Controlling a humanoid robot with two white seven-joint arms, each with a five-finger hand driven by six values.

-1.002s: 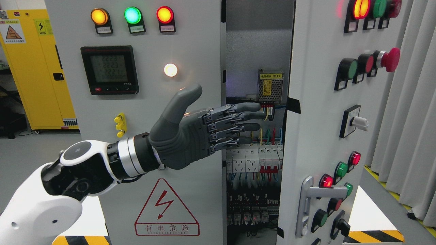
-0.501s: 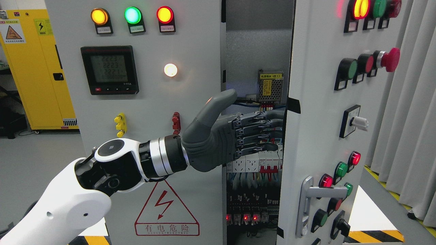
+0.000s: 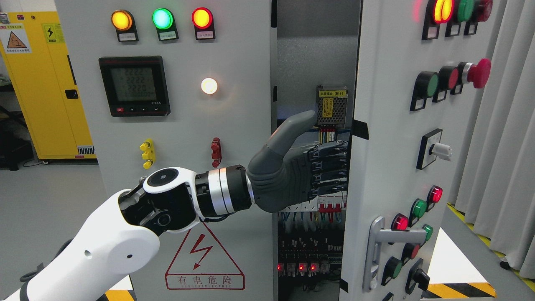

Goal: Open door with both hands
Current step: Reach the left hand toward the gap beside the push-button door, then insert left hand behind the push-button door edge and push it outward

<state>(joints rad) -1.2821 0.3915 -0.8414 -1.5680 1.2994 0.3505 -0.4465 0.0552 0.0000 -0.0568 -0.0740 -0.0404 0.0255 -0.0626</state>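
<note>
The grey electrical cabinet has two doors. Its right door stands ajar, swung toward me, and its metal handle is low on the panel. The left door is closed and flat. My left hand reaches across the gap between the doors, palm side on, thumb raised, fingers stretched straight out. Their tips are hidden behind the inner edge of the right door. I see nothing gripped. My right arm does not show.
Breakers and coloured wiring fill the opening, with a small power supply above the hand. Buttons and a red emergency stop stick out of the right door. A yellow cabinet stands far left, grey curtains at the right.
My left arm has moved steadily right, from in front of the left door into the gap, and the fingertips have slid behind the right door's edge. The door itself has not visibly moved.
</note>
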